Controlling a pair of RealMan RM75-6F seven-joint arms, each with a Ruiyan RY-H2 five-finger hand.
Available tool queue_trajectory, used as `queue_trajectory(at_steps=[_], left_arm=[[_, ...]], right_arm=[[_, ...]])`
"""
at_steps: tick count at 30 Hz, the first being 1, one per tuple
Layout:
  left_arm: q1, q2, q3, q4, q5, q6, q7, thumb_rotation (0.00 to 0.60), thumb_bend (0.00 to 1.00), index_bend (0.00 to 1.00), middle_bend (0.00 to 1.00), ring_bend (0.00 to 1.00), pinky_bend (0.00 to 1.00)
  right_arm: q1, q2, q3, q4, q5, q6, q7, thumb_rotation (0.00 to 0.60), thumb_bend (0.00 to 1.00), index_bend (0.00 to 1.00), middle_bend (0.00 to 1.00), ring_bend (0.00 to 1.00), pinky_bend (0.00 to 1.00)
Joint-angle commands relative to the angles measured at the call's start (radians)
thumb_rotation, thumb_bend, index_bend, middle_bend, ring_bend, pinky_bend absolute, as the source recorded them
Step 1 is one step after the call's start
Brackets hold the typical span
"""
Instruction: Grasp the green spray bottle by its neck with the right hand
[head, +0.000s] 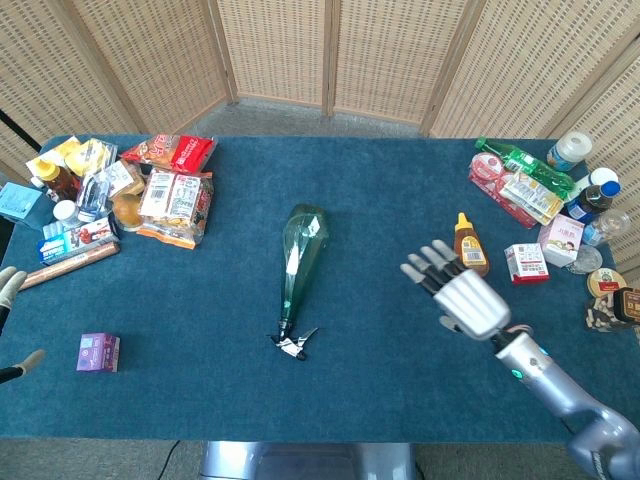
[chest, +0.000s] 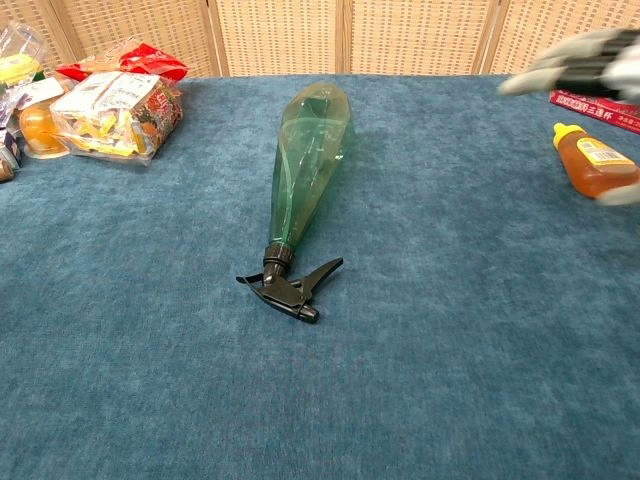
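We are seeing the green spray bottle (head: 302, 258) lying on its side in the middle of the table (head: 380, 200), its black trigger head (chest: 290, 288) pointing toward the near edge. Our right hand (head: 462, 296) is hovering above the blue carpet-like cover, well apart from the bottle, fingers spread and holding nothing; just beyond it a honey bottle (head: 469, 247) is lying. Our left hand (head: 12, 320) is showing only at the left edge, fingers apart and empty, near a small purple box (head: 98, 352). Snack packets (head: 172, 200) are crowding the far left corner. Woven wicker screens (head: 330, 50) are standing behind the table.
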Motion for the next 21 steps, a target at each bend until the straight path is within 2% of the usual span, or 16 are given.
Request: queue_trajectory(at_steps=[1, 11, 21], left_arm=[[-0.002, -0.003, -0.004, 0.004, -0.009, -0.009, 0.000, 0.600, 0.00, 0.00, 0.00, 0.00, 0.00], [-0.007, -0.013, -0.016, 0.014, -0.030, -0.036, 0.005, 0.600, 0.00, 0.00, 0.00, 0.00, 0.00], [-0.003, -0.012, -0.021, 0.009, -0.025, -0.034, 0.007, 0.600, 0.00, 0.00, 0.00, 0.00, 0.00]], right_arm=[[0.089, -0.052, 0.013, 0.006, -0.043, -0.071, -0.031, 0.600, 0.00, 0.00, 0.00, 0.00, 0.00], [0.298, -0.188, 0.022, 0.034, -0.133, -0.170, -0.049, 0.600, 0.00, 0.00, 0.00, 0.00, 0.00], [0.467, -0.325, 0.030, 0.156, -0.159, -0.208, 0.002, 0.600, 0.00, 0.00, 0.00, 0.00, 0.00]])
